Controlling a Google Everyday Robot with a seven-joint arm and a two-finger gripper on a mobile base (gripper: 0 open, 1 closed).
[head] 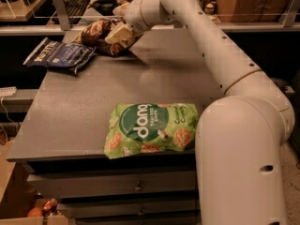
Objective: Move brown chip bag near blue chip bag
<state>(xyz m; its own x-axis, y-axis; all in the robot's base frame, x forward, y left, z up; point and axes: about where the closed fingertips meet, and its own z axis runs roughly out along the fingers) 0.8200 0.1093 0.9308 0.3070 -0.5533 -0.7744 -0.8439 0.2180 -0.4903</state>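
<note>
The brown chip bag (97, 33) is at the far left of the grey table (70, 125), its lower end at or just above the tabletop. My gripper (118, 35) is at the bag's right end and is shut on it, with the white arm reaching in from the right. The blue chip bag (59, 56) lies flat at the table's far left corner, just left of and in front of the brown bag. No gap shows between the two bags.
A bright green "dang" bag (150, 128) lies near the table's front edge. My arm's large base (243, 163) fills the right front. A shelf behind holds a keyboard (75, 3). Drawers (136, 187) sit under the table.
</note>
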